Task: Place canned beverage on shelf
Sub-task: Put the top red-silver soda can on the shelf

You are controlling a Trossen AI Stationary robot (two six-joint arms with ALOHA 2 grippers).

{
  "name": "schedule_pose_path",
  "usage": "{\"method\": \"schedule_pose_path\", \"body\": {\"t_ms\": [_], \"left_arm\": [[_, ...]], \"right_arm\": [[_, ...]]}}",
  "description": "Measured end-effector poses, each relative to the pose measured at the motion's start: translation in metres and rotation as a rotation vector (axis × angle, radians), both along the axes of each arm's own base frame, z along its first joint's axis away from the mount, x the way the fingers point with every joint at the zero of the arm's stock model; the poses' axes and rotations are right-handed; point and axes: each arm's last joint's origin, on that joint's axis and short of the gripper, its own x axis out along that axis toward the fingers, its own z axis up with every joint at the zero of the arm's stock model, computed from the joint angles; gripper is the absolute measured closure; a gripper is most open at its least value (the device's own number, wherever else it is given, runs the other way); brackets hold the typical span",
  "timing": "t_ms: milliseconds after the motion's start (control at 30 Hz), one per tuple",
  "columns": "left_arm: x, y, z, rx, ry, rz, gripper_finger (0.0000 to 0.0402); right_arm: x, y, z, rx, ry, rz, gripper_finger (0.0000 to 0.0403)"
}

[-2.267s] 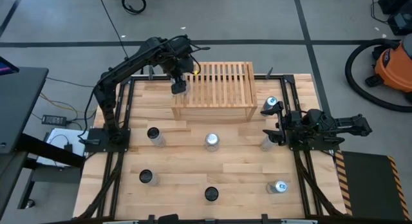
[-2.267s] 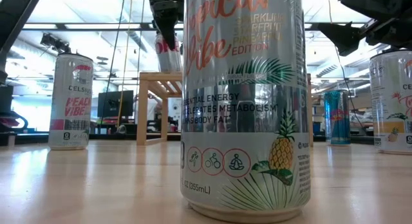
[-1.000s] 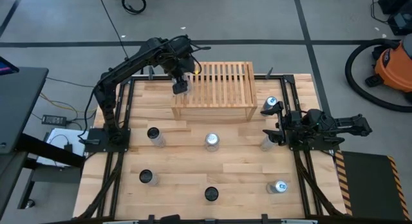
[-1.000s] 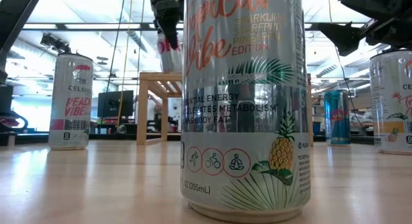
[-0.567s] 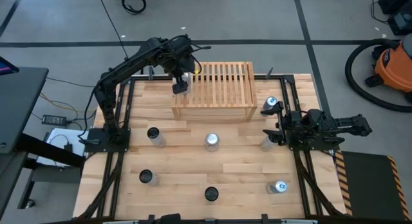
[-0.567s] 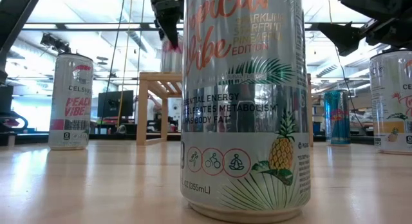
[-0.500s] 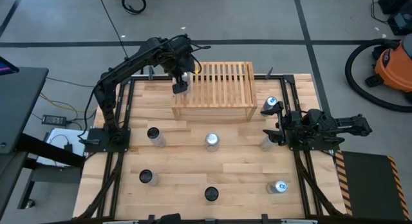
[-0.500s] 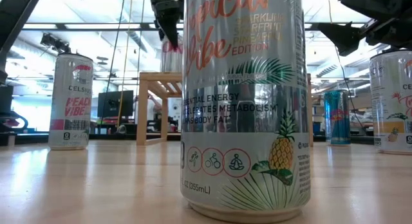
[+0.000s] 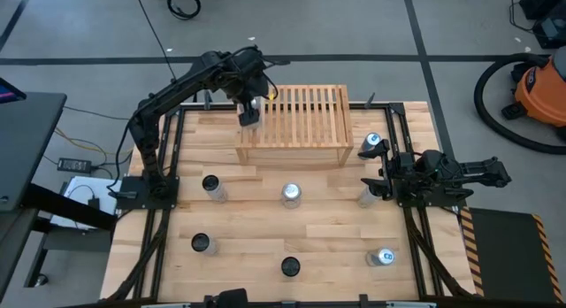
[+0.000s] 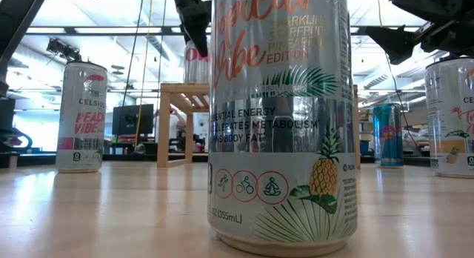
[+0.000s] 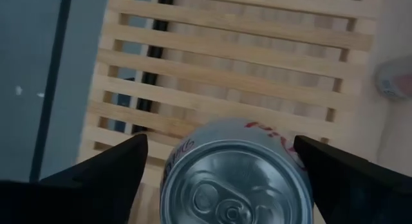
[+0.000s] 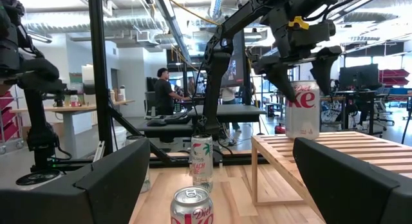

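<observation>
The can (image 12: 302,109) is standing upright on the slatted top of the shelf (image 9: 296,116), right at the corner nearest the left arm's side. In the right wrist view its base sits flat on the wood, and the left wrist view looks straight down on its lid (image 11: 235,185) with slats showing all around.

The left gripper (image 9: 252,113) is right over it with its fingers (image 12: 273,74) spread wide on both sides, clear gaps between them and the can wall — so nothing is clamped, the can looks to be standing on its own.

So we'd say the step in hand is backing off cleanly. The way to do it well: we lift straight up until the fingertips are above the lid, and only then swing away. Any sideways drift while low could clip the can, and it's near the shelf edge, so a nudge might send it off onto the table (image 9: 256,219).

The right gripper (image 9: 382,180) is parked over the right side of the table with its fingers apart too, holding nothing — several more cans stand around it waiting.
</observation>
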Motion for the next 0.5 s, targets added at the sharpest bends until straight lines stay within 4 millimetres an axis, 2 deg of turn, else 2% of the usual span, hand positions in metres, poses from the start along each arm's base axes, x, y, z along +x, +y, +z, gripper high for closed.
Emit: {"method": "schedule_pose_path", "body": {"t_ms": [500], "left_arm": [[-0.0033,-0.0059,0.0071,0.02,-0.014,-0.022,0.0012]], "right_arm": [[0.0,0.0,0.0,0.0,0.0,0.0,0.001]]}}
